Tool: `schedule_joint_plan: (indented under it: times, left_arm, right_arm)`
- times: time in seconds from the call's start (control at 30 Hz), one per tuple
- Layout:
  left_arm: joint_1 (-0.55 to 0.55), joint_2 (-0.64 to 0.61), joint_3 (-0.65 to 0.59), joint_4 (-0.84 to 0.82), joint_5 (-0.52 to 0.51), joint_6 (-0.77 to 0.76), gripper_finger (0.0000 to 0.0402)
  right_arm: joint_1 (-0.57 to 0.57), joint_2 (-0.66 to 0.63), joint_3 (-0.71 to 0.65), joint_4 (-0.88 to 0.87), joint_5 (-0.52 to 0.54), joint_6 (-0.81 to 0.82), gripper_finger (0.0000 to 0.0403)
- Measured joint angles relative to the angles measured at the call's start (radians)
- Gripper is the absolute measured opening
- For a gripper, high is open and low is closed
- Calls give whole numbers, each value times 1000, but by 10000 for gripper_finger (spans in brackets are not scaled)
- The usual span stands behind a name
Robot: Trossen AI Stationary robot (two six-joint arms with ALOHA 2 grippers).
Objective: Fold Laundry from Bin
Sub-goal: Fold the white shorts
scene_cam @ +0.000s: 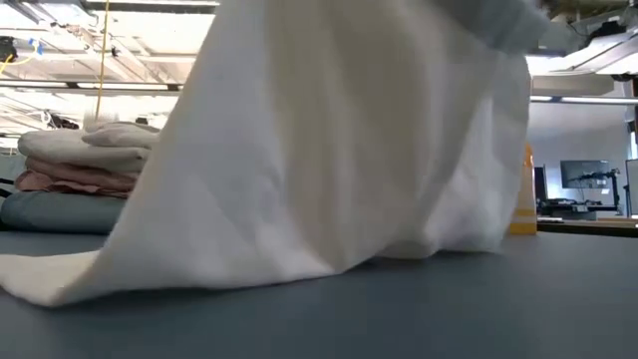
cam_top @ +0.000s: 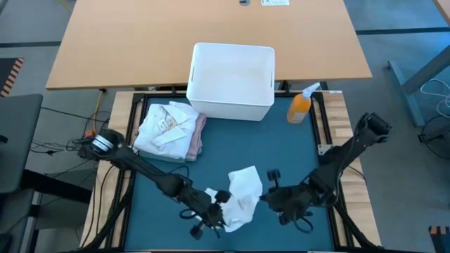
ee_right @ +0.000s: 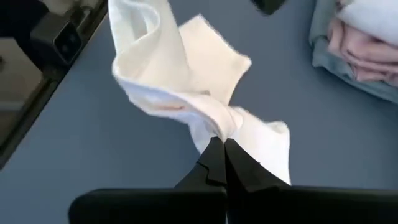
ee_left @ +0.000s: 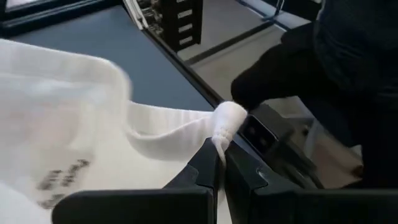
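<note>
A white cloth piece of the laundry (cam_top: pixel 244 191) hangs bunched between my two grippers over the near middle of the teal mat (cam_top: pixel 281 151). My left gripper (cam_top: pixel 219 199) is shut on its left side and my right gripper (cam_top: pixel 266 197) on its right side. In the low view the cloth (scene_cam: pixel 329 150) fills most of the picture. A stack of folded laundry (cam_top: pixel 169 130), white over pink over pale blue, lies on the mat's far left. The white bin (cam_top: pixel 232 81) stands at the mat's far edge; nothing shows inside it. My left gripper pinches a bunched corner (ee_left: pixel 225 124) of the white cloth between its two fingers, coming slanting down from the table's left. The cloth runs away from the fingers in a thick fold. My right gripper pinches a gathered, twisted part (ee_right: pixel 222 127) of the cloth between its two fingers, slanting down from the table's right. The cloth fans out beyond the fingertips, and its lower edge (scene_cam: pixel 60 281) trails on the mat.
An orange spray bottle (cam_top: pixel 301 105) stands to the right of the bin. A bare wooden table (cam_top: pixel 140 42) lies beyond the mat. The mat is open between the cloth and the bin and on its right half.
</note>
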Motion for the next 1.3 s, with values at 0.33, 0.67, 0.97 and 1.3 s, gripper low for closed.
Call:
schedule_joint_plan:
  times: [0.33,0.67,0.97,1.3]
  left_arm:
    - [32,34,47,2,-96,194,0]
    - [34,35,47,-30,-135,263,0]
    - [45,35,46,-30,-192,246,0]
    - [38,35,46,-23,-212,201,36]
  right_arm:
    - [-55,131,-4,222,-26,-290,9]
    - [-102,231,-4,476,-164,-441,11]
    - [-79,226,-4,511,-165,-419,12]
    - [-80,225,-4,506,-183,-390,13]
